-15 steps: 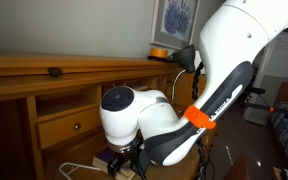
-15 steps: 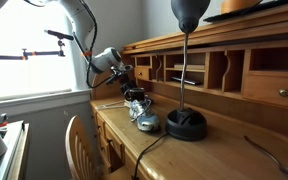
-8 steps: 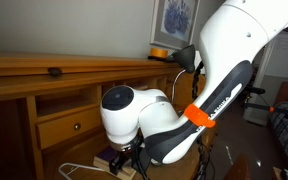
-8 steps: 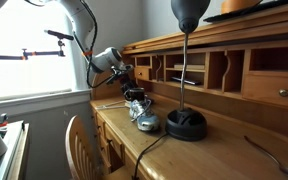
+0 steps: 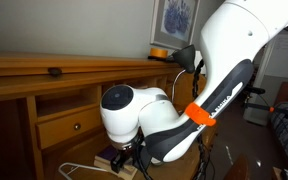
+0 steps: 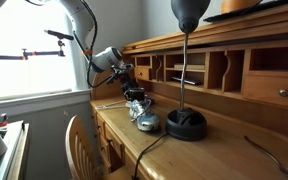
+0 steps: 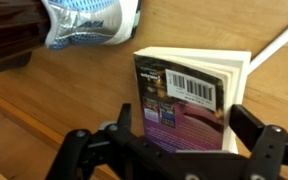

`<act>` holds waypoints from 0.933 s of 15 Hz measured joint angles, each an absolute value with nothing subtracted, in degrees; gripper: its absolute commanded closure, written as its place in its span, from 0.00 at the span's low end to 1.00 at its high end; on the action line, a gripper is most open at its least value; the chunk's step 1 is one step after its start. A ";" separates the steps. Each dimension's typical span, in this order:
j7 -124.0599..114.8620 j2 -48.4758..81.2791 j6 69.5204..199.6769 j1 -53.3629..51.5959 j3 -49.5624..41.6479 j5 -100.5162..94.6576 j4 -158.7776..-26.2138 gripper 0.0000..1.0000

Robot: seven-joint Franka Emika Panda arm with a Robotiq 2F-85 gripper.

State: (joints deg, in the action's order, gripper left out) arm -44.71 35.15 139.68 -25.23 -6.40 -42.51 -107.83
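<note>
— Where's the book (image 7: 189, 85)?
— Centre of the wrist view, on the wooden desk (image 7: 44, 110), lower right of the blue-white shoe (image 7: 89, 25).
— And the gripper (image 7: 181, 135)?
— Spread wide, a finger either side of it.

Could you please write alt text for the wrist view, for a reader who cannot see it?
A paperback book lies barcode side up on a wooden desk, framed by the open gripper. A blue-and-white object lies beyond it, a white clothes hanger to its right.
</note>
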 measured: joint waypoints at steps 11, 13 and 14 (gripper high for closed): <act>-44.71 34.49 136.95 -25.15 -6.07 -45.33 -107.88 0.00; -44.71 34.54 136.71 -25.01 -5.88 -45.65 -107.99 0.00; -44.71 34.59 136.64 -24.93 -5.81 -45.73 -108.01 0.00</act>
State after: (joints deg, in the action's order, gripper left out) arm -44.71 34.59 136.64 -24.93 -5.81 -45.73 -108.01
